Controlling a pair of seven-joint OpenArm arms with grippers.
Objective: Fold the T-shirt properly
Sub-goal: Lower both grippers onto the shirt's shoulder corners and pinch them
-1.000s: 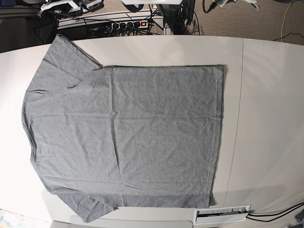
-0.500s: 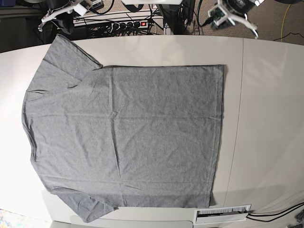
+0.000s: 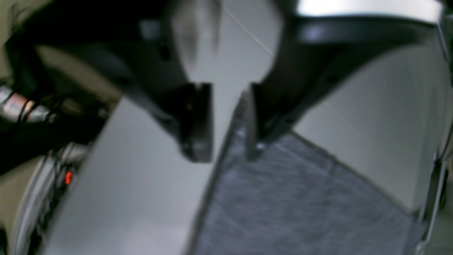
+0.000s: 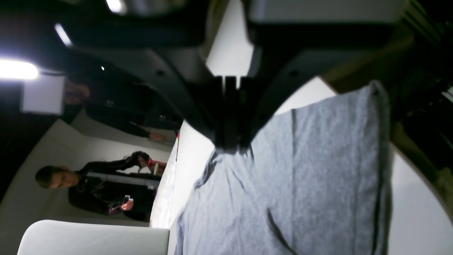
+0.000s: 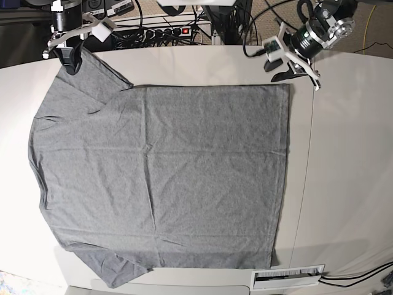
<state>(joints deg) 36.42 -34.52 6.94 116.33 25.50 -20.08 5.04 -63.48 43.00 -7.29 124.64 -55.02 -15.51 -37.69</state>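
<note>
Base view is showing the plain heather-grey short-sleeved T-shirt [image 5: 159, 178] lying flat and spread out on the pale off-white tabletop [image 5: 350, 172], its neck end toward the view's left and its straight hem toward the right, both sleeves spread out at the left corners. The left gripper [image 5: 284, 75], black with a white wrist housing, is hanging over the far hem corner of the shirt at the upper right. The right gripper [image 5: 69, 61] is sitting over the far sleeve at the upper left. A black power strip with a red switch [image 5: 175, 31] and tangled cables are lying beyond the tabletop's far edge.

Left wrist view, blurred, is showing the left gripper's [image 3: 222, 150] jaws spread apart with a gap between them, poised above the shirt's [image 3: 300, 202] corner edge; contact cannot be told.

Right wrist view is showing the right gripper's [image 4: 230, 145] jaws pressed together just above the bunched sleeve cloth [image 4: 293, 184]; no cloth is pinched between them.
</note>
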